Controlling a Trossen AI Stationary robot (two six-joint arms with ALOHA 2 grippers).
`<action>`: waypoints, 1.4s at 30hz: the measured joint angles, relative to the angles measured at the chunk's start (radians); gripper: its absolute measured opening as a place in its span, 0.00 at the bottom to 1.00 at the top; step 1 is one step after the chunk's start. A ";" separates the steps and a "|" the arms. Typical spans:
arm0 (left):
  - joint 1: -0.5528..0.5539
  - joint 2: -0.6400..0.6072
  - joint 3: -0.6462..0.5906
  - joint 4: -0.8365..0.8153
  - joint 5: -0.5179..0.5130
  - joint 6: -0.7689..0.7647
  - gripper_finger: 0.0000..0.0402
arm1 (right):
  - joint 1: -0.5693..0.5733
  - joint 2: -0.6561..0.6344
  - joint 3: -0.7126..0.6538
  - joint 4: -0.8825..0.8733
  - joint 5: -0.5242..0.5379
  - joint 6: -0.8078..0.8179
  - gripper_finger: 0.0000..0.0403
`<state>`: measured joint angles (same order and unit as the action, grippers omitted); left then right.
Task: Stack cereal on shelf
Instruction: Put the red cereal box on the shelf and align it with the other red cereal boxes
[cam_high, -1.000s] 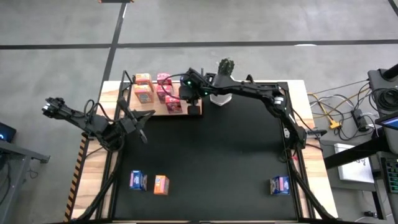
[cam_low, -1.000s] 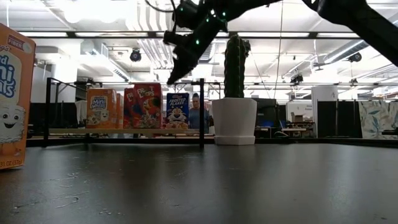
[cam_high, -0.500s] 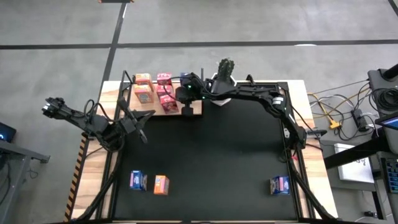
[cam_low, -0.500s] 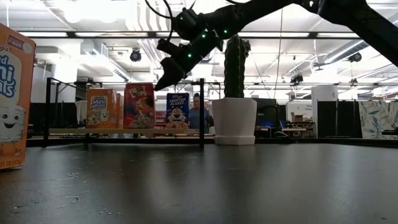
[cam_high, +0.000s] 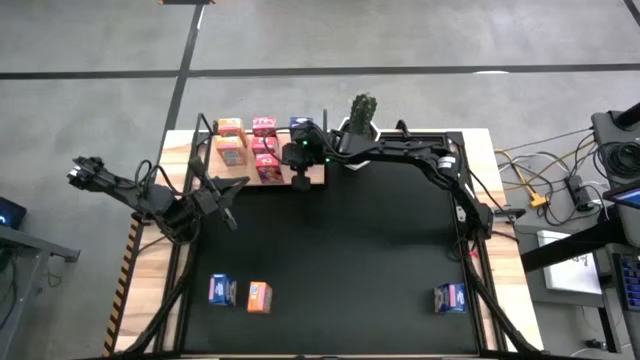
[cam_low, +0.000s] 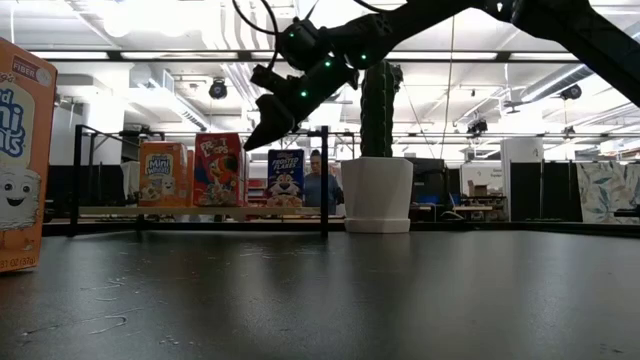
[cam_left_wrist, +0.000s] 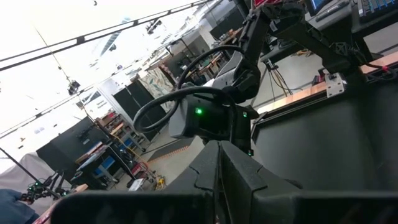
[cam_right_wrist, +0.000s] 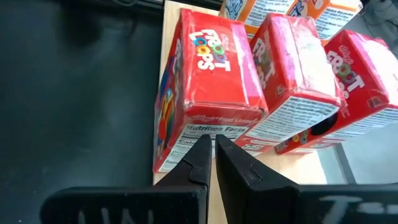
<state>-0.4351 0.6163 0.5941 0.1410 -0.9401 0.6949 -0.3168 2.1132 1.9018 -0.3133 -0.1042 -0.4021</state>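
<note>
**Right tool closed above the shelf's red boxes**

We see the right tool (cam_right_wrist: 209, 163) with its fingers pressed together, holding nothing, poised over the front edge of the shelf (cam_high: 315, 172) at the bench's far side. Directly ahead of its tips stand three pink-red cereal boxes (cam_right_wrist: 208, 81), side by side on the light wood, the nearest one at the board's edge. Behind them, orange boxes (cam_high: 230, 140) occupy the shelf's left part, and a blue box (cam_low: 285, 178) stands at its right part, close to a black post.

The right arm reaches from the bench's right edge across the far side, passing in front of the white plant pot (cam_low: 377, 194) and angling down toward the shelf. The left tool (cam_high: 228, 200) waits over the bench's left edge, fingers shut and empty.

On the black mat (cam_high: 350, 250), a blue box (cam_high: 221, 290) and an orange box (cam_high: 259, 296) sit near the front left, and another blue box (cam_high: 450, 297) front right.

How many orange boxes stand on the shelf we cannot tell; the arm covers part of it.
</note>
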 joint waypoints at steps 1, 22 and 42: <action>0.000 0.000 0.000 0.000 0.000 0.000 0.00 | 0.001 0.000 0.000 -0.001 -0.001 0.001 0.03; 0.000 0.000 0.000 0.000 0.000 0.000 0.00 | 0.011 0.000 0.000 0.072 0.006 -0.018 0.03; 0.000 0.003 0.000 -0.002 0.000 0.001 0.00 | 0.011 0.074 0.003 0.064 0.054 -0.033 0.03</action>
<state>-0.4347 0.6193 0.5941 0.1394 -0.9405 0.6956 -0.3056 2.1876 1.9046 -0.2488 -0.0502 -0.4351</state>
